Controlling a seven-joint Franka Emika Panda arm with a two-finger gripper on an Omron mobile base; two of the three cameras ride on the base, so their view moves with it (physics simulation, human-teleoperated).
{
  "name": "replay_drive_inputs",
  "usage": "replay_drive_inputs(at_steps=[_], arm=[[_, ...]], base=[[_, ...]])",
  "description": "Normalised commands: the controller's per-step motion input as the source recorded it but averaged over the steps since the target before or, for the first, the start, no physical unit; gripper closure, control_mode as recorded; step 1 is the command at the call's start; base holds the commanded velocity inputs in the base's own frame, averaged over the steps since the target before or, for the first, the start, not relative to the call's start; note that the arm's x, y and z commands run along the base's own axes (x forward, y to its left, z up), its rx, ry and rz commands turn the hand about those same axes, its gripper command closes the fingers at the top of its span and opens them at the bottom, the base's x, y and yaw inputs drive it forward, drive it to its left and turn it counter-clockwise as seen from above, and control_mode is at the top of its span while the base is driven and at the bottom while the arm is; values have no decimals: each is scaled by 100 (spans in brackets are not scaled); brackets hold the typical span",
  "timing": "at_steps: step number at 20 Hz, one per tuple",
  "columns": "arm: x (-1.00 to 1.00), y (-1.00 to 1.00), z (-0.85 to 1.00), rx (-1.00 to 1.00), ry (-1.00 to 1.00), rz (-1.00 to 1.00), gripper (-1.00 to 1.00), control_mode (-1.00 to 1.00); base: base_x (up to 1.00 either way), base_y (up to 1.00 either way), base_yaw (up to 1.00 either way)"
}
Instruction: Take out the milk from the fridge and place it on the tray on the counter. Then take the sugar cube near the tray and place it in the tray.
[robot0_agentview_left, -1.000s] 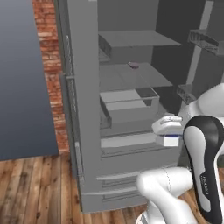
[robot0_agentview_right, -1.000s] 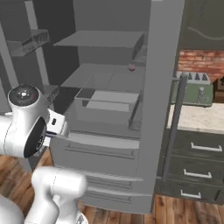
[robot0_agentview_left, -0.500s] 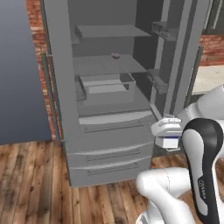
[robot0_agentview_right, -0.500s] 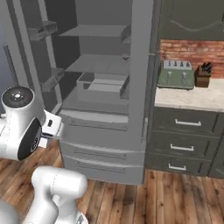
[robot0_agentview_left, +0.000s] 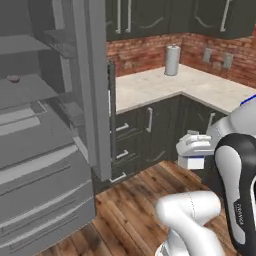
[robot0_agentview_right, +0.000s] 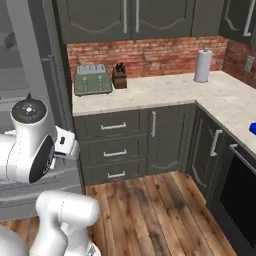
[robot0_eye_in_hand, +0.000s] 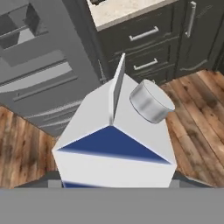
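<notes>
Carrying the milk close in front of the arm, the gripper is standing with its jaws set fairly wide and closed on the carton's sides; in the hand view the carton's gabled top and grey cap are sitting right before the camera, though the finger tips themselves are hidden behind it. In the left base view the carton's blue band is peeking out just below the white hand. The carton is clear of the fridge, whose door is standing open to the left with its shelves showing.

Beyond the wooden floor, the counter is running along the brick wall and turning the corner to the right. A toaster, a knife block and a paper towel roll are standing on it. A sliver of blue at the right edge of the right base view is probably the tray.

To do this carry well, the carton should be kept upright and steady, the grip unchanged, while heading for that blue edge. The sugar cube is too small to make out.
</notes>
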Motion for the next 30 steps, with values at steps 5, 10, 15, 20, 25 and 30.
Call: replay_drive_inputs(at_steps=[5, 10, 15, 20, 25, 30], arm=[[0, 0, 0, 0, 0, 0, 100, 100], [0, 0, 0, 0, 0, 0, 100, 100], [0, 0, 0, 0, 0, 0, 100, 100], [0, 0, 0, 0, 0, 0, 100, 100], [0, 0, 0, 0, 0, 0, 100, 100], [0, 0, 0, 0, 0, 0, 100, 100]], base=[[0, -5, -97], [23, 4, -87], [95, -13, -43], [100, -7, -22], [100, 78, -48], [80, 99, -56]])
